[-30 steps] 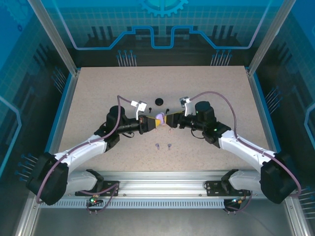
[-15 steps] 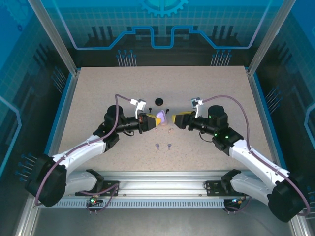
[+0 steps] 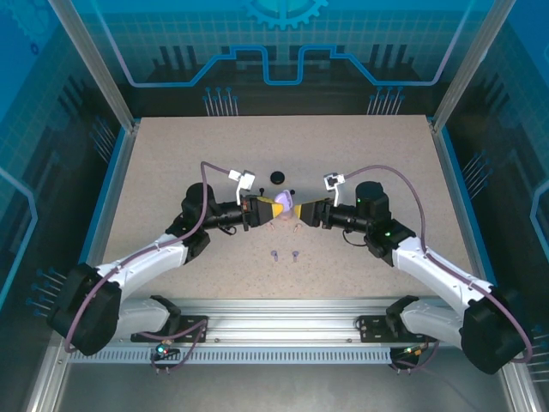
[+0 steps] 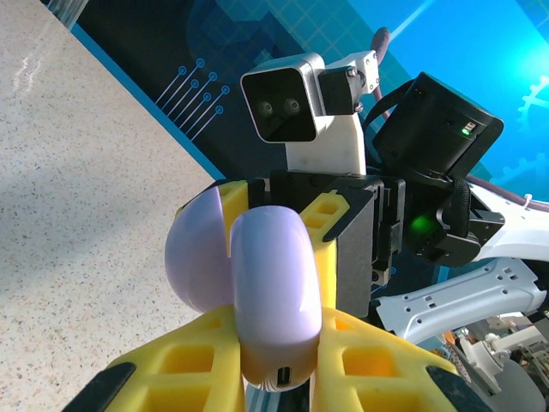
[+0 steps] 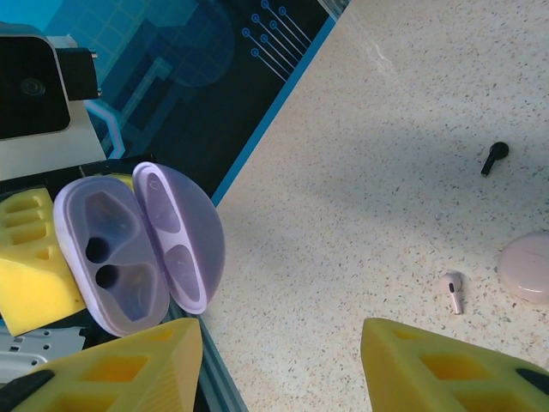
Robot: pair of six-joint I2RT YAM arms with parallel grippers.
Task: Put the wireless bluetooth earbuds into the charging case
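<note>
The left gripper is clamped on the open lilac case and holds it above the table, near the centre. In the right wrist view the case's hinge runs roughly upright. The base sits on the left, the lid is swung out to the right, and both sockets are empty and face the right gripper. The right gripper's fingers stand apart with nothing between them, and it hangs just beside the case at about the same height. The matching parts are not at the case but down on the table. One lilac bud and a second lilac bud lie close together on the base side of both grippers, roughly midway between the arms. The second bud is slightly nearer the right arm. The direction of their stems is too small to determine from above. The left arm is occupied as the holder, and the right arm is judged to be moving in to take the case over. It must stay up at the case and close there before any insertion. A pink bud, a pink case and a black bud also lie on the table, closer to the right gripper, and should not be confused with the lilac pair.
</note>
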